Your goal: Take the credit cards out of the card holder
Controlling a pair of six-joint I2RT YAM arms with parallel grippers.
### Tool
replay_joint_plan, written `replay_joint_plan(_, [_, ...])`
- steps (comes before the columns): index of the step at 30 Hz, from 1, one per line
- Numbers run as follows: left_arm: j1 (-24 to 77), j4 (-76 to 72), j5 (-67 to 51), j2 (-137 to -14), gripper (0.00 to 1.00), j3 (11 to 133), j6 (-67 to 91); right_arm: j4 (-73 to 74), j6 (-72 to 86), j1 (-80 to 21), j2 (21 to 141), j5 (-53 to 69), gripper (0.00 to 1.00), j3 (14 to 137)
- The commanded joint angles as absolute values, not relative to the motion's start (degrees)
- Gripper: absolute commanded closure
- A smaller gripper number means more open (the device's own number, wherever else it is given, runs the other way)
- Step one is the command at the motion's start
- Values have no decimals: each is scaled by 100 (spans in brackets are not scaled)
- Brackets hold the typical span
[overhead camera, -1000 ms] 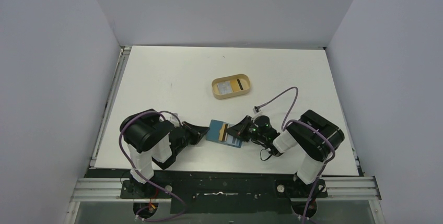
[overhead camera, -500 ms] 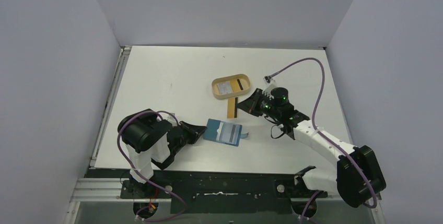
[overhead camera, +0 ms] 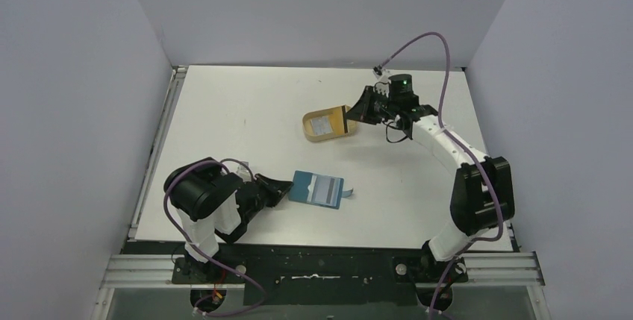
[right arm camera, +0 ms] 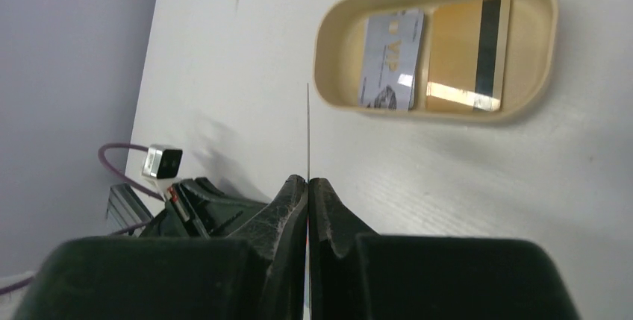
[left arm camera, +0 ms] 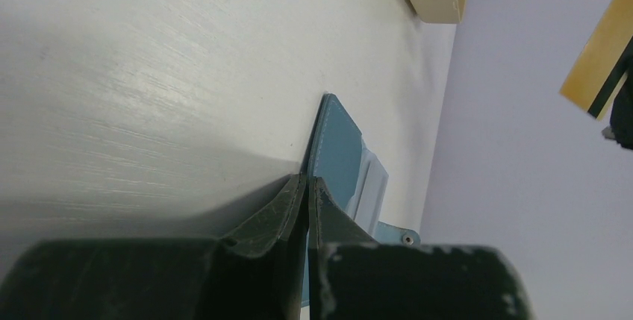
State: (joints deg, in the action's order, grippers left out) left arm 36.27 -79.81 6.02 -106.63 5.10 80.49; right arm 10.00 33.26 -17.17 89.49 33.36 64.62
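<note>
The teal card holder lies open on the table, pale slots up and snap tab to the right. My left gripper is shut on its left edge; the left wrist view shows that edge pinched between the jaws. My right gripper is shut on a gold-tan credit card with a dark stripe, above the right end of the tan tray. In the right wrist view this card shows edge-on, rising from the gripper. A whitish card and a gold card lie in the tray.
The tan oval tray sits at mid-table, beyond the card holder. White walls enclose the table on three sides. A purple cable arcs over the right arm. The left arm's base is low at the near left.
The right arm has swung from the card holder up and back over the tray, carrying the gold card out of it. The left gripper has stayed shut on the holder.
</note>
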Motion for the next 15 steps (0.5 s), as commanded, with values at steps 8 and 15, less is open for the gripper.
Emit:
replay_joint_plan(8, [3595, -8033, 678, -10638, 100, 487, 7613, 2083, 2316, -1522, 10658, 3824, 100, 8890])
replay_joint_plan(15, [3551, -8033, 579, -10879, 100, 573, 7574, 2200, 2206, -1511, 11529, 3889, 100, 9594])
